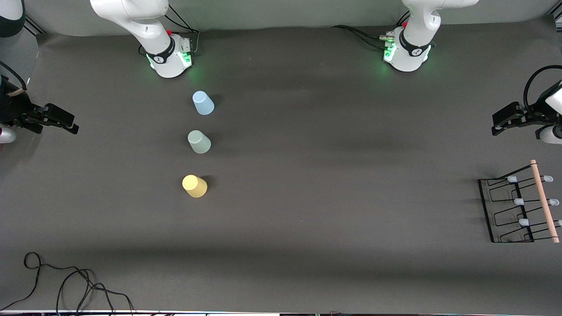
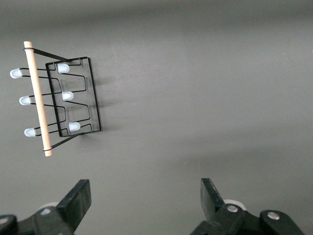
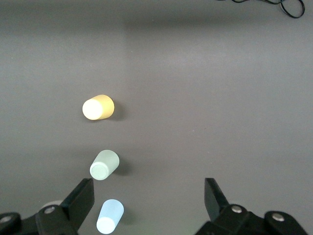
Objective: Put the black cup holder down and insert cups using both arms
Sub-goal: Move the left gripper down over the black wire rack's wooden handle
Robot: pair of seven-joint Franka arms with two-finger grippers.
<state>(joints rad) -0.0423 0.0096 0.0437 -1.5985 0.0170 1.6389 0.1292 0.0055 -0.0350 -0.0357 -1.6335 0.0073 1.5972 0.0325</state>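
The left gripper hangs wide open and empty over the left arm's end of the table. The black cup holder stands just nearer the front camera than the spot below it, its wooden rod handle running near-to-far, so this arm looks the natural one to fetch it. The right gripper, equally spread and empty, waits over the right arm's end. The cups stand upside down in a near-to-far row, toward the right arm's base, blue farthest, yellow nearest. The holder's outer pegs run to the front view's edge.
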